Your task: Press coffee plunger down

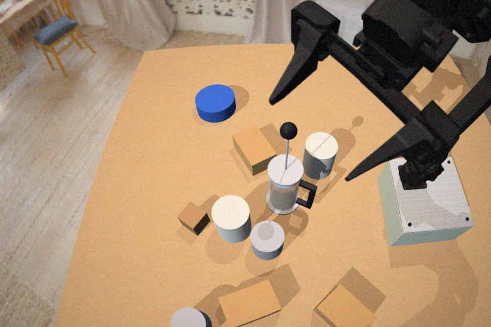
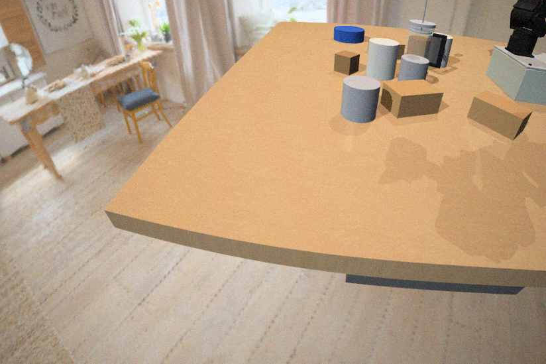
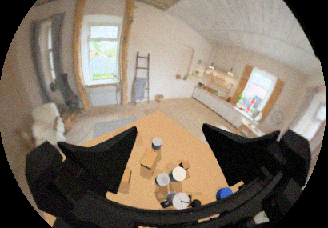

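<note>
Nearest the top camera, the tool [image 1: 309, 139] hung high above the bench [image 1: 138, 196], its two black fingers [image 1: 295, 69] spread to their widest with nothing between them. It was well apart from everything on the surface.

Below it, in the middle of the bench, stood the coffee press [image 1: 283, 186], upright, with its black handle [image 1: 307, 194] turned toward the arm's pale base block [image 1: 426, 204]. Its plunger knob [image 1: 288, 130] sat at the top of a thin rod [image 1: 285, 155], fully raised, so the press had not been started. Crowded round it were a white cylinder [image 1: 320, 155] just beside it on the far side, a tan block [image 1: 253, 149], another white cylinder [image 1: 230, 218] and a grey cylinder [image 1: 267, 239]. Farther off lay a blue disc [image 1: 215, 102].

The press looked light and glassy, tall on a narrow foot, so likely easy to tip or slide. The rod seemed slender and could bend under any sideways load. The best hold was probably the round knob itself, taken from straight above or simply pushed down on its crown, keeping the force along the rod.
</note>
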`<state>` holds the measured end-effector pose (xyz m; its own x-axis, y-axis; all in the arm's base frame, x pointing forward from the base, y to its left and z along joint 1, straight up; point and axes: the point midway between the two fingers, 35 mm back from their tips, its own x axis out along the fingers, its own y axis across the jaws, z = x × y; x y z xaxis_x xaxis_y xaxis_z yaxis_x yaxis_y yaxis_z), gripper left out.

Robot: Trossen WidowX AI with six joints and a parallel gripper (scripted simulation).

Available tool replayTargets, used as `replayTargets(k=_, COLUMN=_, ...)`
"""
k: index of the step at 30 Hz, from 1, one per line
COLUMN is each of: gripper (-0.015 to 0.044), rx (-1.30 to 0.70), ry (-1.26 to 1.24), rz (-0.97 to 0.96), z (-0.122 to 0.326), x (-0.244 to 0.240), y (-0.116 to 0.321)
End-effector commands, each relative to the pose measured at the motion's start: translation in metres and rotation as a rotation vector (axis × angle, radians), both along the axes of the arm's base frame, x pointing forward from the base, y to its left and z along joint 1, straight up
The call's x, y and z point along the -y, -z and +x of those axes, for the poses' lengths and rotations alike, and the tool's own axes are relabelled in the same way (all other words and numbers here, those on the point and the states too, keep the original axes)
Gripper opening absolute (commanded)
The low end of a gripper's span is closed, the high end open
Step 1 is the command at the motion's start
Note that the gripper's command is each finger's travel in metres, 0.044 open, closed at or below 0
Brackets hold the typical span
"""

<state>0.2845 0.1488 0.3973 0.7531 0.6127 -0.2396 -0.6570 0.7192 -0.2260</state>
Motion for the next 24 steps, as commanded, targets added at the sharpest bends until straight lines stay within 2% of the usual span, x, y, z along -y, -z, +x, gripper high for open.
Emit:
replayTargets(k=1, gripper=0.044, rx=-0.129, ry=0.263, rz=0.038, z=0.001, x=0.055, y=0.04)
replayTargets(k=6, gripper=0.044, rx=-0.264, ry=0.584, rz=0.091, z=-0.012, x=0.12, y=0.091)
replayTargets(k=10, gripper=0.044, rx=-0.327, ry=0.767, rz=0.125, z=-0.029, x=0.154, y=0.12)
replayTargets(k=15, gripper=0.044, rx=-0.332, ry=0.787, rz=0.129, z=-0.031, x=0.157, y=0.131)
replayTargets(k=21, gripper=0.044, rx=-0.332, ry=0.785, rz=0.129, z=-0.031, x=0.156, y=0.176)
replayTargets(k=24, gripper=0.044, rx=-0.332, ry=0.782, rz=0.129, z=-0.032, x=0.155, y=0.182)
